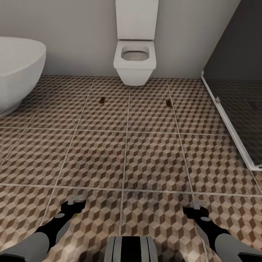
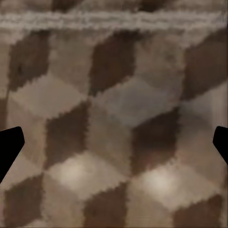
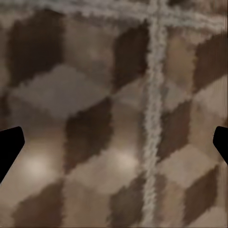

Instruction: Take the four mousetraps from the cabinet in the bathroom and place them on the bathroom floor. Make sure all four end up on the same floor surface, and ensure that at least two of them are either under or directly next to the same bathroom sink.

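Two mousetraps lie on the cube-patterned bathroom floor in front of the toilet: one mousetrap to the left and another mousetrap to the right. My left gripper and right gripper hang low at the near edge of the head view, far from both traps. Each wrist view looks straight down at bare tile, with dark fingertips at the two sides standing wide apart and nothing between them. The cabinet and the bathroom sink are out of view.
A white toilet stands against the back wall. A white oval bathtub is at the left. A dark glass shower enclosure with a white frame runs along the right side.
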You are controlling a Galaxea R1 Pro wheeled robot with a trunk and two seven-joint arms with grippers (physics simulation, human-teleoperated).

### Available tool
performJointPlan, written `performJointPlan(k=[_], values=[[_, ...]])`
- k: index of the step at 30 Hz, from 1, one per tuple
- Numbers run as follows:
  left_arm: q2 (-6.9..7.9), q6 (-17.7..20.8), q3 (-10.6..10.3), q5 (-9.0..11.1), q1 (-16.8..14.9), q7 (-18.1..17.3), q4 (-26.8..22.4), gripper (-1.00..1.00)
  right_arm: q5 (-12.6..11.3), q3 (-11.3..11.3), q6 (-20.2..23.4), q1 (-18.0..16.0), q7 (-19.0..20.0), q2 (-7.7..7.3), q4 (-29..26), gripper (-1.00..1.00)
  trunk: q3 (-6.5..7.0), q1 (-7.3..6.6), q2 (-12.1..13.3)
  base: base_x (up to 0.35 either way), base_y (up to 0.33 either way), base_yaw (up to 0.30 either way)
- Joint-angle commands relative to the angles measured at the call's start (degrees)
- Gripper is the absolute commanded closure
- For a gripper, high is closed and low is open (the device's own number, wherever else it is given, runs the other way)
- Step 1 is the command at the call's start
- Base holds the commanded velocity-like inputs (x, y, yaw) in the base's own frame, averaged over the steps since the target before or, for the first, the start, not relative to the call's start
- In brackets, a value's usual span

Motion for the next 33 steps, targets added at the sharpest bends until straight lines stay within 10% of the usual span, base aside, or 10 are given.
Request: performJointPlan(k=[1,33], values=[[0.03,-0.19,-0.49,0.49,-0.02,0.20,0.05,-1.00,0.56,-0.40,-0.20,-0.03,-0.09,0.02,0.07,-1.00,0.20,-0.03,0.00,0.000,0.000,0.000],[0.06,-0.30,-0.48,0.49,-0.02,-0.19,0.08,-1.00,0.78,-0.30,-0.20,-0.03,-1.10,0.05,0.07,-1.00,7.29,-0.86,0.43,0.000,0.000,0.000]])
